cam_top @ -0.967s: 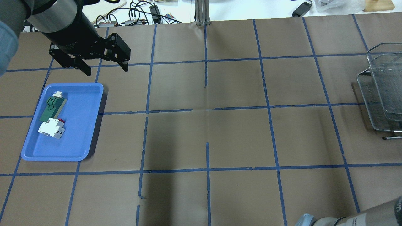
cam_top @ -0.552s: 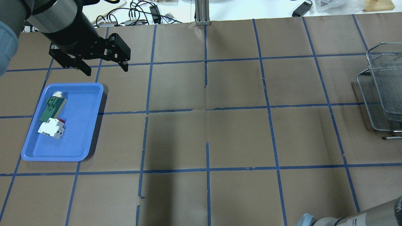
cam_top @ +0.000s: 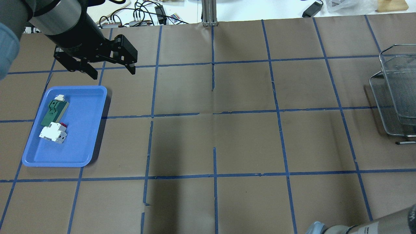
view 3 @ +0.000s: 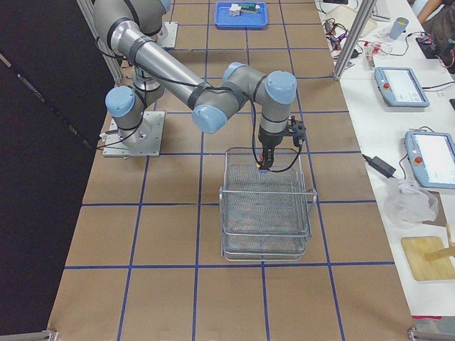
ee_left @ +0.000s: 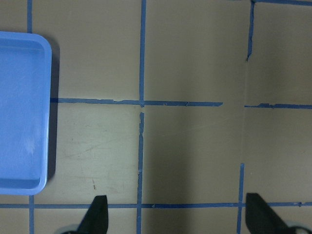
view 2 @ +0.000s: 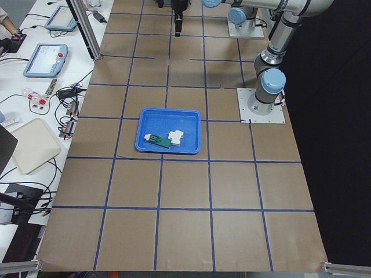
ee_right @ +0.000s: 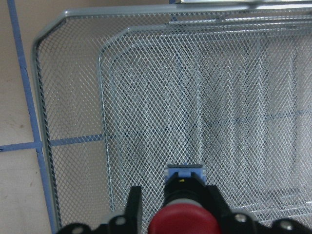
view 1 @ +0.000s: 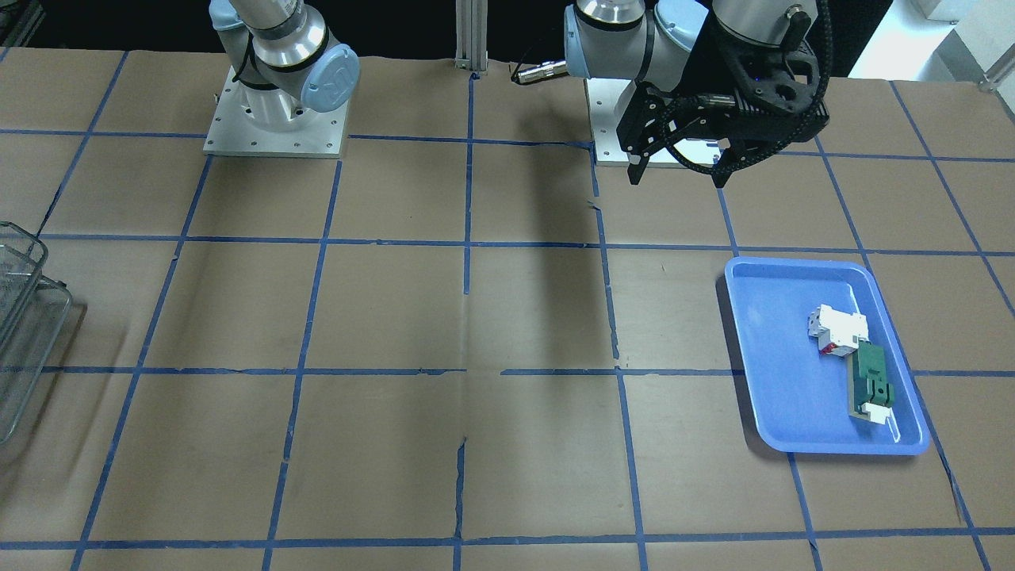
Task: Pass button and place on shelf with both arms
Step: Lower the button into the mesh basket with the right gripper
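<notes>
- Front-facing view: the left arm leaned out from its base with the wrist turned down. The left gripper hung above bare table, between the base and the blue tray. Its fingers were spread wide with nothing between them. Of the right arm only the base and lowest joints showed. A white block switch and a green flat part lay touching in the tray. The shelf clipped the view's left edge.
- Overhead view: the left gripper stood just beyond the tray's far edge, fingers wide apart and empty. The shelf sat well apart at the right edge, and only a piece of the right arm showed at the bottom right.
- Exterior left view: the near arm rose from its base plate and left the frame. Its gripper hung small at the top, beyond the tray, too small to judge its spread.
- Exterior right view: the near arm stretched from its base across the table and its wrist pointed straight down. The right gripper was at the back rim of the shelf's top tier. The button showed as a red and yellow speck at the fingertips. Whether it touched the mesh could not be told.
- Left wrist view: two black fingertips stood far apart over brown paper and blue tape, with the tray's corner at the left.
- Right wrist view: the right gripper's fingers stood open around the button's black body. The red cap faced the camera and the far end was over the upper tier's mesh.
</notes>
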{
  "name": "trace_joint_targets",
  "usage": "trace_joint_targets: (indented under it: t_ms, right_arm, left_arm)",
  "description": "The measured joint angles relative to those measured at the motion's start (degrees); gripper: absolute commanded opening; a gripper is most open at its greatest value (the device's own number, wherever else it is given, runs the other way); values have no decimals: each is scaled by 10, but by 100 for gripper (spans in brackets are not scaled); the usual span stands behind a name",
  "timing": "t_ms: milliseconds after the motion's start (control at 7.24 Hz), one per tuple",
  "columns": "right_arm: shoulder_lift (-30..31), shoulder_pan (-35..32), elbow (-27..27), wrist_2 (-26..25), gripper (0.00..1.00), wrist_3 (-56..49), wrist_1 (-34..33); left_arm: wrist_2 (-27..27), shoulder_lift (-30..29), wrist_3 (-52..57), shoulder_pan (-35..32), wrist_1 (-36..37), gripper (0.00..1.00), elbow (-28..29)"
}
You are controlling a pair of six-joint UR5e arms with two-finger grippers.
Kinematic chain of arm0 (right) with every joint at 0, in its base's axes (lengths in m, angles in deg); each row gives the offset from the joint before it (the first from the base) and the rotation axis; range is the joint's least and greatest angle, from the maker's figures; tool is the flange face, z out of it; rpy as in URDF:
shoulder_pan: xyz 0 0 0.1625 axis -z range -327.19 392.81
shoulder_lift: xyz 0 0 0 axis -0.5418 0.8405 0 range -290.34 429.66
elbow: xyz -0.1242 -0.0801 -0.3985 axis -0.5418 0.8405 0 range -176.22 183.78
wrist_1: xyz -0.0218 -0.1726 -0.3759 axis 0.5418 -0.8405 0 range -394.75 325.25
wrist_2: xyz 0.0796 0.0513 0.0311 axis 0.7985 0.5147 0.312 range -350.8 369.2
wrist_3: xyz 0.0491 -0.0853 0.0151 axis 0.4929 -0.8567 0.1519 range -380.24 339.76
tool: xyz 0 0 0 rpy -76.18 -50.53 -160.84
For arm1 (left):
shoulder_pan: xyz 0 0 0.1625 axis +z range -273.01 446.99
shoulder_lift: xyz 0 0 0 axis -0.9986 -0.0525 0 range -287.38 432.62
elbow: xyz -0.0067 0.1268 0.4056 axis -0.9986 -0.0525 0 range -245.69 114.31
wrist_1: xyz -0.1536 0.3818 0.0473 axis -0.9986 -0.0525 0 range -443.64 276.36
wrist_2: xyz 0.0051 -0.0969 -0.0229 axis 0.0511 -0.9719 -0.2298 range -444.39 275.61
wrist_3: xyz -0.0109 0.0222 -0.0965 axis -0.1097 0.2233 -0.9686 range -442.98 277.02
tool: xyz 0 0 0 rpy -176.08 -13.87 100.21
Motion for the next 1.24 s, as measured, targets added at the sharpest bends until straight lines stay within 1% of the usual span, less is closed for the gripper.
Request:
trace_joint_targets:
  t_ms: [552, 691, 829, 967, 1105, 1243]
  right_arm:
    - [1, 0, 0, -4, 100, -6, 0]
    - [0, 0, 0, -4, 62, -7, 0]
    - [-1, 0, 0, -4, 30, -6, 0]
    - [-2, 0, -3, -4, 0, -4, 1]
    - [-2, 0, -6, -4, 22, -3, 7]
    - [-2, 0, -6, -4, 99, -2, 18]
  left_arm:
    - [-1, 1, 0, 0, 0, 100, -1]
    - [-1, 1, 1, 0, 0, 100, -1]
    - [-1, 1, 1, 0, 0, 100, -1]
    - [-1, 1, 1, 0, 0, 100, -1]
    - [-1, 1, 1, 0, 0, 100, -1]
    - [-1, 1, 1, 0, 0, 100, -1]
